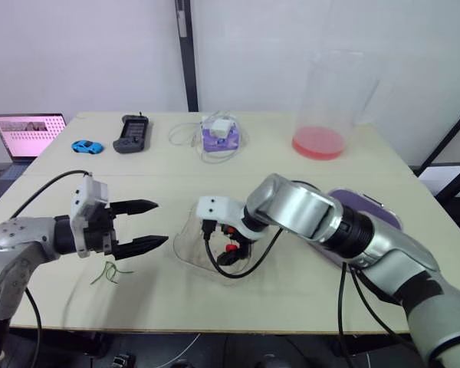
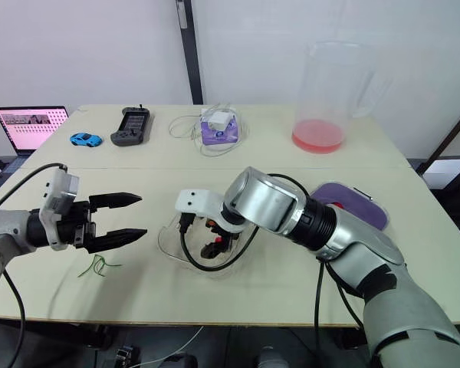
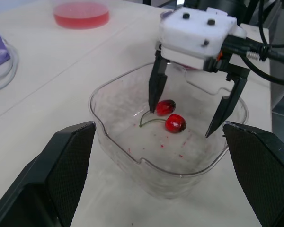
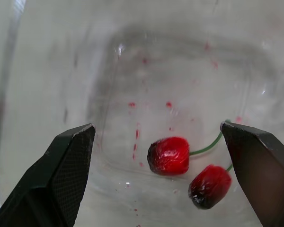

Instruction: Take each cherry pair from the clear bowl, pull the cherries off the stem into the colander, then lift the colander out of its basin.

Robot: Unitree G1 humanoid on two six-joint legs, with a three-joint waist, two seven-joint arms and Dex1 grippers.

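Note:
The clear bowl (image 1: pixel 185 244) sits on the table's near middle. Inside it lies one red cherry pair (image 3: pixel 170 117) joined by a green stem. My right gripper (image 3: pixel 180 124) reaches down into the bowl, open, its fingers on either side of the cherries (image 4: pixel 180 163), one tip close beside a cherry. To the left of the bowl my left gripper (image 1: pixel 161 222) hovers open and holds nothing, pointing at the bowl. The purple basin with the colander (image 2: pixel 362 205) lies to the right, partly hidden behind my right arm.
Loose green stems (image 1: pixel 107 272) lie on the table under my left gripper. At the back stand a clear pitcher with red liquid (image 1: pixel 322 115), a purple box with cables (image 1: pixel 218 134), a black controller (image 1: pixel 132 134), a blue toy car (image 1: pixel 86 146) and a laptop (image 1: pixel 27 134).

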